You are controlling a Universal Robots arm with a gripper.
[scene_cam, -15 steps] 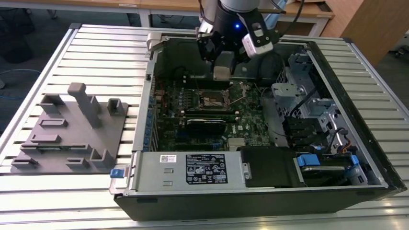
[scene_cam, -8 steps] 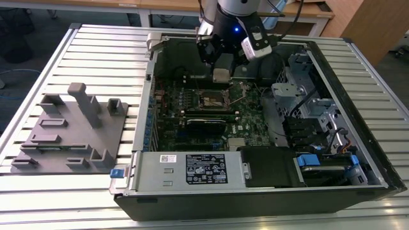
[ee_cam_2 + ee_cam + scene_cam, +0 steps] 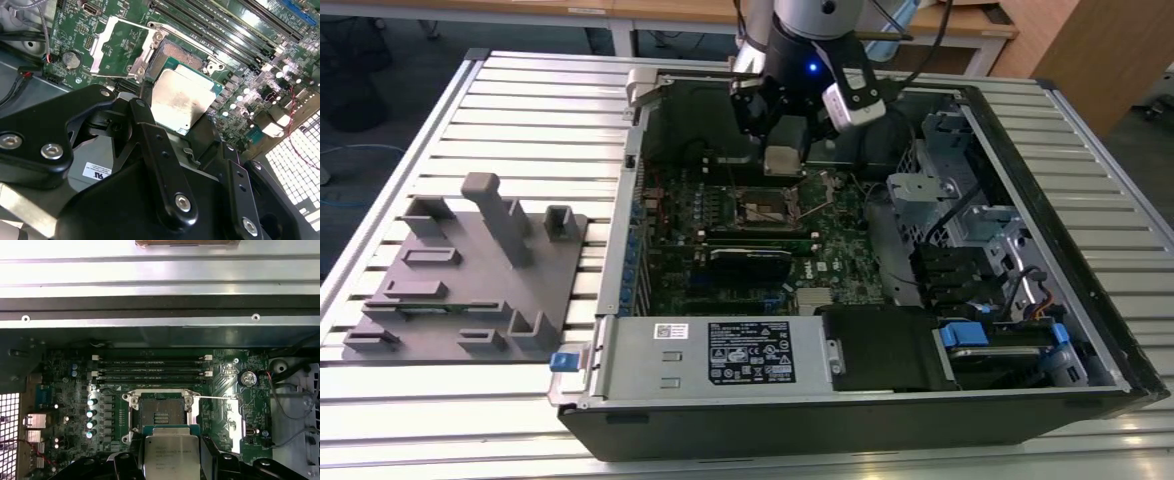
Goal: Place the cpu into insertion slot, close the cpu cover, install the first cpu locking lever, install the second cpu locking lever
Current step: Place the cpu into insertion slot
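Observation:
The cpu (image 3: pixel 781 160) is a pale silvery square chip hanging above the motherboard, and my gripper (image 3: pixel 781 155) is shut on it. In both wrist views the cpu (image 3: pixel 180 102) (image 3: pixel 171 456) sits between the black fingers (image 3: pixel 216 460), just short of the insertion slot (image 3: pixel 161 412). The insertion slot (image 3: pixel 177 52) (image 3: pixel 767 208) is a dark square recess with a silvery rim and lies bare. The cpu cover (image 3: pixel 98 47) (image 3: pixel 232 422) is swung open to one side of the slot. A thin locking lever (image 3: pixel 215 397) stands released beside it.
The open computer case (image 3: pixel 1067 140) lies on a slatted metal table (image 3: pixel 520 110). A grey fixture plate (image 3: pixel 467 270) stands at the exterior view's left. Long black memory sticks (image 3: pixel 150 362) run beside the slot. A power supply (image 3: pixel 720 350) and a drive cage (image 3: pixel 961 210) border the board.

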